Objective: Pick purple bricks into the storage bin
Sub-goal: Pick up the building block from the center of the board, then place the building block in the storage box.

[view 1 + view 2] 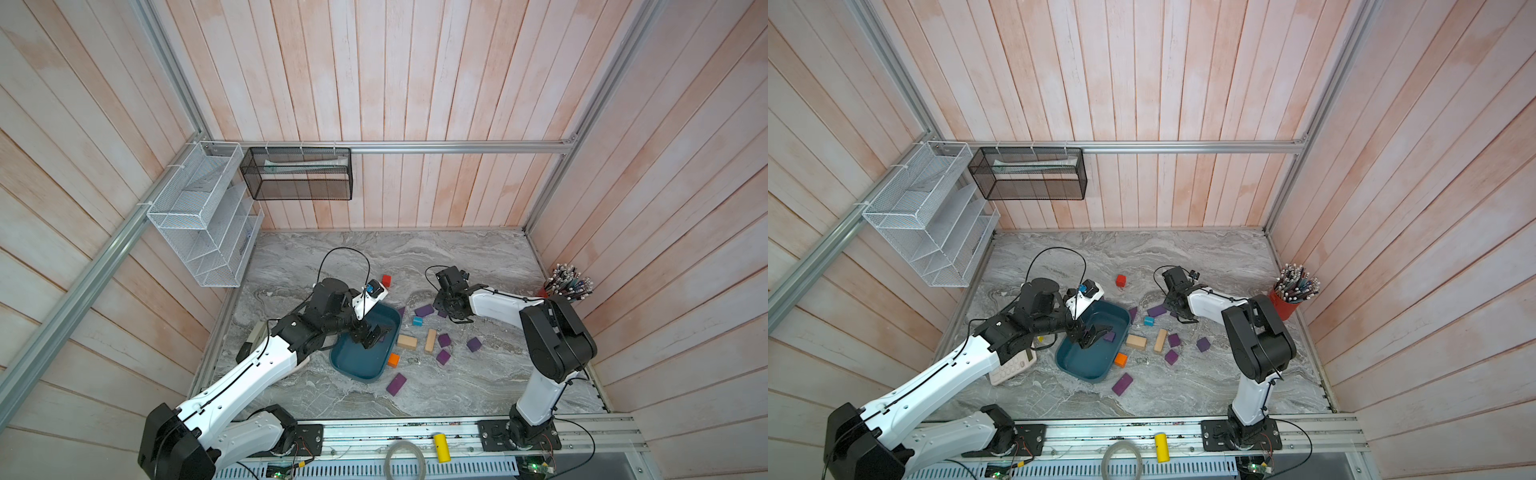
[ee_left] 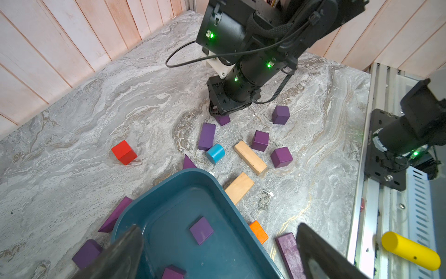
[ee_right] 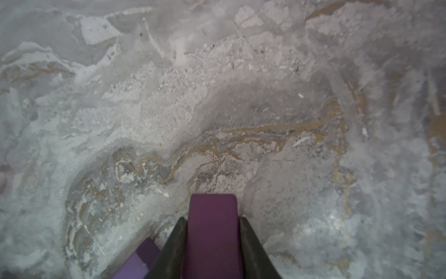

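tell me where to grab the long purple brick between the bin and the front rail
Probably mid-length on the long purple brick, jaws across its narrow width, straight down from above: it lies flat and both long sides look free, the storage bin just apart.

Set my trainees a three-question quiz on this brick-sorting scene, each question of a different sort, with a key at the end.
1. True or false: a purple brick sits between the fingers of the right pincer, down on the table.
2. Over the storage bin, the left pincer is: A) shut on a brick, B) open and empty, C) shut on nothing.
3. In the left wrist view, how many purple bricks lie inside the bin?

Key: 1 true; 2 B; 3 two.
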Motion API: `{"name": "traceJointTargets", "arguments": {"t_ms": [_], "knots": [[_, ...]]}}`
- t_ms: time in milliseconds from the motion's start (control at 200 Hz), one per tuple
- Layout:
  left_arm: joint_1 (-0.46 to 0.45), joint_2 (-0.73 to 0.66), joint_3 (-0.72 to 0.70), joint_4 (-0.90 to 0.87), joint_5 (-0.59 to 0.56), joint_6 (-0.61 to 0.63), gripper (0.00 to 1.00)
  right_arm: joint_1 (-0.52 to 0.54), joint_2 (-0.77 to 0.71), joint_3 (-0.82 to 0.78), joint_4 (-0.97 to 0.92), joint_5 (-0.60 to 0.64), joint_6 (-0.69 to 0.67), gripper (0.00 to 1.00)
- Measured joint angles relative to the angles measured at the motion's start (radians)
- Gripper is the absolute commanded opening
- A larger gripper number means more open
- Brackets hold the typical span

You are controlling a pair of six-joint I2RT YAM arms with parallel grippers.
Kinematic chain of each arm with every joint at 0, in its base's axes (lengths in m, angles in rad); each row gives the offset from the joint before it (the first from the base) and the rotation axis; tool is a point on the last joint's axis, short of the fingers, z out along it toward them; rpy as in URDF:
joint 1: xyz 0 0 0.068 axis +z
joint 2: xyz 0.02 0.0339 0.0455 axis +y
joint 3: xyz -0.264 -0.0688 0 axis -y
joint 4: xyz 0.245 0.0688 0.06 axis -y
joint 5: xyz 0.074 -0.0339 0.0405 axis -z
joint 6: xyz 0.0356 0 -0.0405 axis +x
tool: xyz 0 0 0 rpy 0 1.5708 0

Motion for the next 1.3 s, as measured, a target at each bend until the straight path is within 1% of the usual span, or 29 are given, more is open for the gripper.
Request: {"name": "traceJointTargets", "arguments": {"t_ms": [20, 50, 365, 540, 705, 860, 1020, 1155, 1300], "knots": [[0.000, 0.001, 0.000, 0.000, 0.000, 0.000, 1.00, 0.000, 0.000, 0.000, 0.002, 0.000, 0.001, 0.22], [0.000, 0.004, 0.000, 0.000, -0.002, -0.002, 1.00, 0.000, 0.000, 0.000, 0.003, 0.000, 0.000, 0.21], [0.001, 0.025, 0.003, 0.000, -0.030, -0.026, 1.00, 0.000, -0.030, 0.000, -0.021, 0.019, -0.025, 0.21], [0.018, 0.031, 0.005, -0.002, -0.045, -0.039, 1.00, 0.007, -0.150, -0.001, -0.034, 0.050, -0.055, 0.20], [0.054, 0.039, 0.018, -0.003, -0.053, -0.056, 1.00, 0.033, -0.272, -0.019, -0.008, 0.061, -0.091, 0.20], [0.099, 0.060, 0.031, -0.004, -0.072, -0.075, 1.00, 0.089, -0.338, -0.029, 0.019, 0.069, -0.139, 0.20], [0.172, 0.108, 0.050, -0.006, -0.103, -0.112, 1.00, 0.184, -0.381, -0.035, 0.076, 0.079, -0.205, 0.20], [0.232, 0.164, 0.081, -0.021, -0.131, -0.151, 1.00, 0.258, -0.396, -0.053, 0.145, 0.078, -0.262, 0.20], [0.271, 0.237, 0.122, -0.046, -0.177, -0.198, 1.00, 0.316, -0.395, -0.077, 0.222, 0.055, -0.324, 0.20]]}}
